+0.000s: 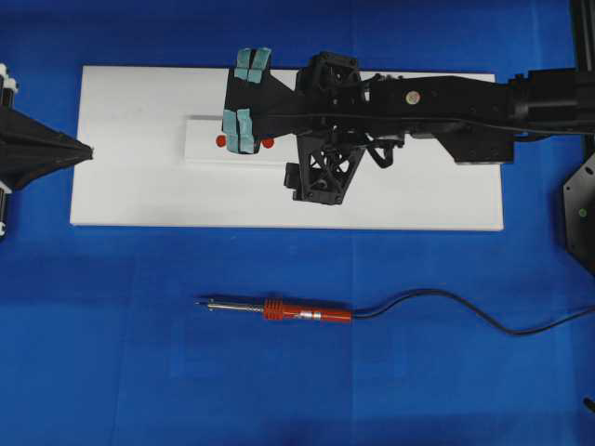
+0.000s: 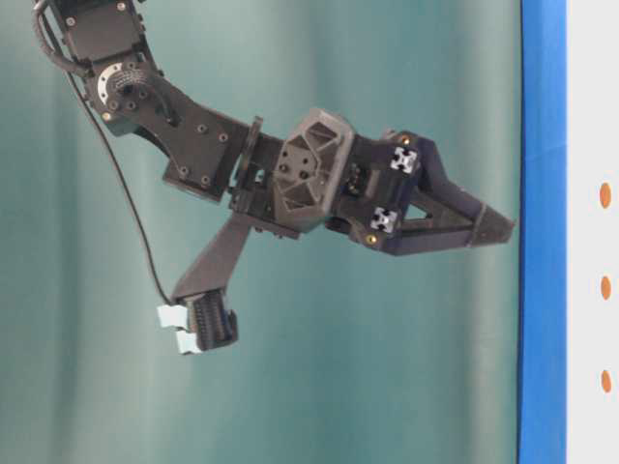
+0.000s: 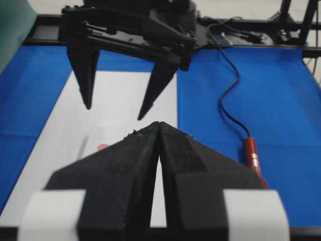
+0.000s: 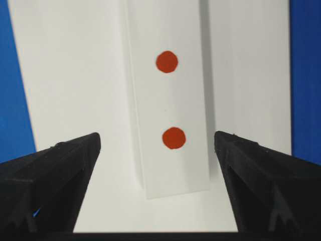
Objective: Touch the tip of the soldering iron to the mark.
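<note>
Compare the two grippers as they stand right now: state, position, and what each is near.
The right gripper has its jaws spread wide, while the left gripper has its jaws pressed together. The right gripper is stretched out over the white board, above the raised white strip with red dots; the left gripper sits at the board's left edge. Both hold nothing, and both are apart from the soldering iron lying on the blue surface.

We see the soldering iron (image 1: pixel 279 310) lying alone on the blue table (image 1: pixel 112 372), bare cloth all around it. The right claw (image 1: pixel 244 100), spread wide, hangs over the white board (image 1: pixel 130 186), blocking access from above there.
</note>
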Motion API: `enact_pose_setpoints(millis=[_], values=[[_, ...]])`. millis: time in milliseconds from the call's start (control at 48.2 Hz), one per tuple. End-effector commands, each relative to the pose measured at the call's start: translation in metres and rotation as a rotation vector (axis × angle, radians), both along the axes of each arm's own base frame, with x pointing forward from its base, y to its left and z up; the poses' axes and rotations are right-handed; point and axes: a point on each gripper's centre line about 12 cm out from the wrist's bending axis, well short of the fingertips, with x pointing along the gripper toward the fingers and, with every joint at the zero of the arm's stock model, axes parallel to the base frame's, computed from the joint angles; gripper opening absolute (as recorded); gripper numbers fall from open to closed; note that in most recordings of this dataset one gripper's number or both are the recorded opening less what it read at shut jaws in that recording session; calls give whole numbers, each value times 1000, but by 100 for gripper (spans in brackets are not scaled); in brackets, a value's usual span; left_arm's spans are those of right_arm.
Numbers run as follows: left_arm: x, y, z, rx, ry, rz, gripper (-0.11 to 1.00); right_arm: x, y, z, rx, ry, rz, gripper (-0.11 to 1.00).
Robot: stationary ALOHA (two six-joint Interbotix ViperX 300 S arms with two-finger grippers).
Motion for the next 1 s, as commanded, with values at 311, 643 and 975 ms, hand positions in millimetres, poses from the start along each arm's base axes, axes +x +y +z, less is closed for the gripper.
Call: enact_pose_setpoints(millis=[311,643,975], values=[[1,0,5,0,-14,1,0,-70,-2,78,-24,-177,-10,84],[1,0,6,0,-18,1,0,-163,5,104,-36,-381,-4,84],[1,1,6,2,-15,3,0,-249,13,106,-53,-563,-5,84]])
